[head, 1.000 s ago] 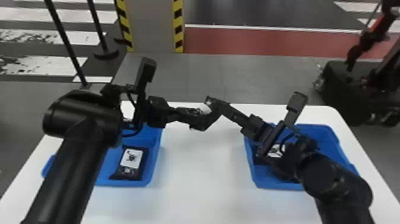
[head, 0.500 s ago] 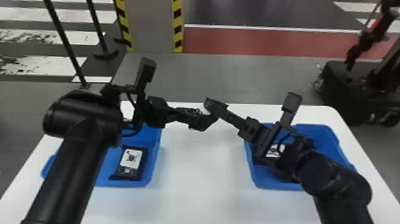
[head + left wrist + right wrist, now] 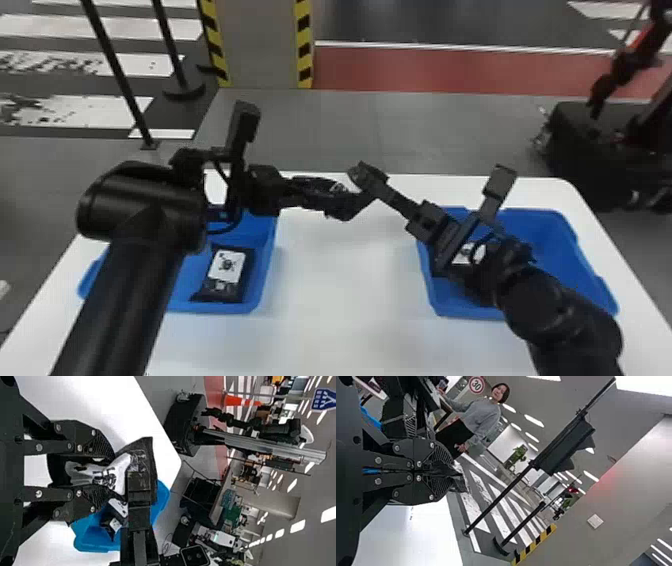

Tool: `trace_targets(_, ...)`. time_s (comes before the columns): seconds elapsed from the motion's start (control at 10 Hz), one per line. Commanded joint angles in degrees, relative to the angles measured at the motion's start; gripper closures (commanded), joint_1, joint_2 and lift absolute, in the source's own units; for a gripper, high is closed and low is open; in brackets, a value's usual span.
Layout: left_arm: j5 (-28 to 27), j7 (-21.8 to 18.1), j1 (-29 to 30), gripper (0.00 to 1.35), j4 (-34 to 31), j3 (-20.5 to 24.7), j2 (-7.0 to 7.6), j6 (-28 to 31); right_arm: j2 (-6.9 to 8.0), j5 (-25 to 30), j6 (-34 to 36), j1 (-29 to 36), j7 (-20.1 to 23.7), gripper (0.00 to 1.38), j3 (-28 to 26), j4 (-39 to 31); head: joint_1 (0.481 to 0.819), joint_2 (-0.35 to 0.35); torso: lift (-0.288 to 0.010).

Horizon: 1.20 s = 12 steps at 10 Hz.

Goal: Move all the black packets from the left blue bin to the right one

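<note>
Head view: the right blue bin [image 3: 545, 245] sits on the white table [image 3: 340, 320] and serves as landmark.
Left gripper [image 3: 320, 195]: left of the right blue bin, above the table; its fingers stand apart, with the held black packet [image 3: 115, 473] bunched between them.
Right gripper [image 3: 368, 179]: beyond the right blue bin's left side; its fingers are pressed nearly together on the same packet's edge.
Left blue bin [image 3: 267, 272]: well left of the right blue bin, with a face-up black packet [image 3: 225, 272] inside.
Bin packet [image 3: 464, 254]: inside the right blue bin, toward its left side.
</note>
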Motion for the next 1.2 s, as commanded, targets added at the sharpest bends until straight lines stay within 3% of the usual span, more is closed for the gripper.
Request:
trace_targets(0.0, 0.0, 0.0, 1.3, 0.23, 0.0, 0.8, 0.42, 0.1, 0.06, -1.8, -2.1, 0.5, 0.0, 1.28, -0.7, -0.1, 0.695, 0.0, -0.11)
trace_targets(0.1, 0.4, 0.0, 2.7, 0.11, -0.1, 2.2, 0.95, -0.2, 0.06, -1.8, -2.5, 1.0, 0.0, 1.28, -2.9, -1.2, 0.695, 0.002, -0.11)
trace_targets(0.3, 2.4, -0.1, 5.9, 0.12, -2.4, 2.8, 2.53, 2.2, -0.08, -1.3, -2.5, 3.6, -0.6, 1.28, -8.0, -5.4, 0.695, -0.009, -0.11)
trace_targets(0.6, 1.9, 0.3, 17.5, 0.12, -17.4, 11.2, 3.15, 8.4, -2.37, -1.2, -5.2, 9.1, -4.6, 1.28, -13.6, -7.9, 0.695, -0.059, -0.11)
trace_targets(0.8, 1.6, 0.9, 24.5, 0.12, -26.2, 16.3, 4.64, 13.1, -4.04, -1.3, -7.6, 12.6, -8.5, 1.28, -14.6, -7.1, 0.695, -0.072, -0.11)
trace_targets(1.1, 0.7, 1.0, 29.4, 0.12, -30.8, 21.1, 5.08, 15.8, -4.39, -0.5, -13.5, 15.8, -13.1, 1.28, -18.8, -7.6, 0.695, -0.069, -0.11)
